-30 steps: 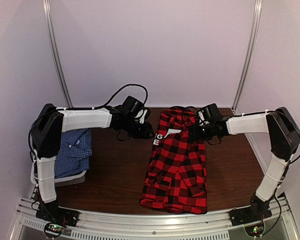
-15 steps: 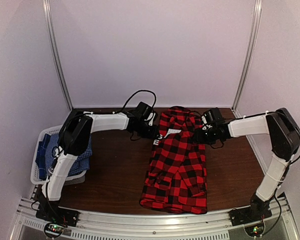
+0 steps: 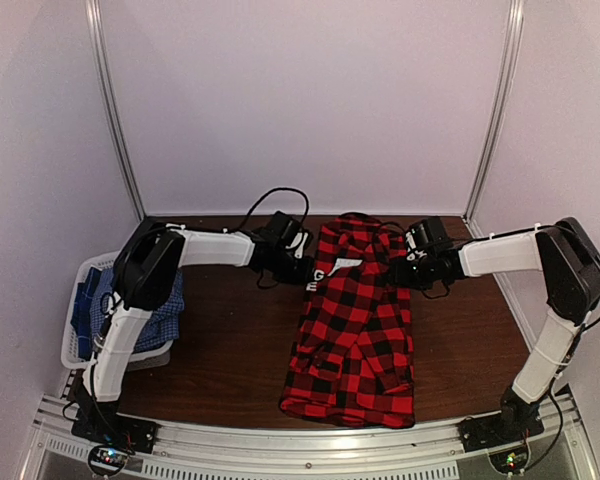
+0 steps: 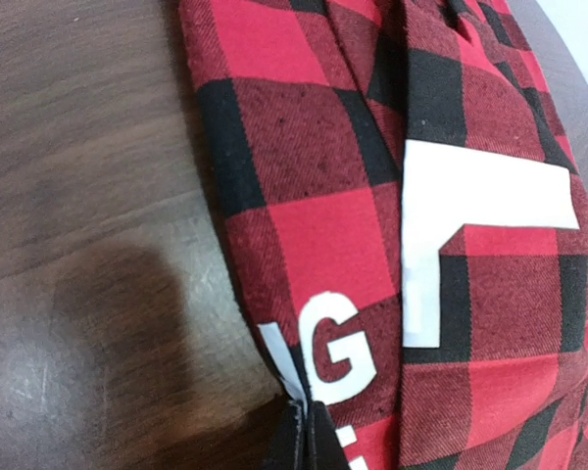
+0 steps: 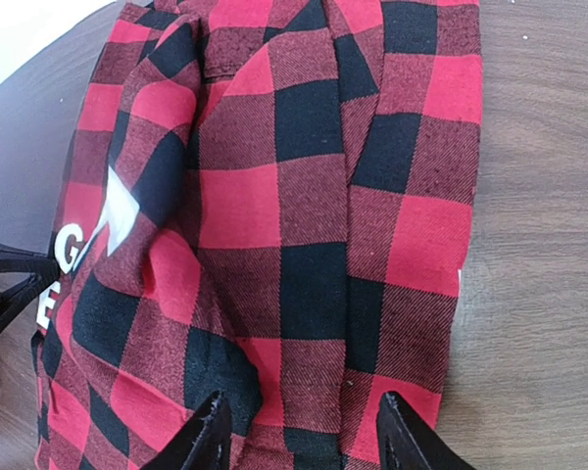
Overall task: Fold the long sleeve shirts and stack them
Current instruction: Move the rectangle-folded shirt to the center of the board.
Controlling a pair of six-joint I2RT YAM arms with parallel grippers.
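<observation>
The red-and-black plaid shirt [image 3: 355, 330] lies folded lengthwise in the middle of the brown table, collar toward the back, white lettering on its left edge. My left gripper [image 3: 306, 271] is at that left edge and is shut on the cloth; in the left wrist view the fingertips [image 4: 299, 441] pinch the fold by the white "G" [image 4: 338, 343]. My right gripper [image 3: 398, 270] is open over the shirt's right edge; in the right wrist view its two fingers [image 5: 211, 431] straddle the plaid [image 5: 304, 245]. The blue-and-white check shirt [image 3: 145, 310] lies in the basket at the left.
A pale grey plastic basket [image 3: 80, 300] stands at the table's left edge. Black cables [image 3: 270, 200] loop off the left wrist near the back wall. Metal frame posts [image 3: 115, 110] rise at both back corners. A metal rail [image 3: 300, 445] runs along the near edge.
My left arm has come down at the plaid shirt's left edge and closed on it. My right gripper has shifted slightly along the shirt's right edge.
</observation>
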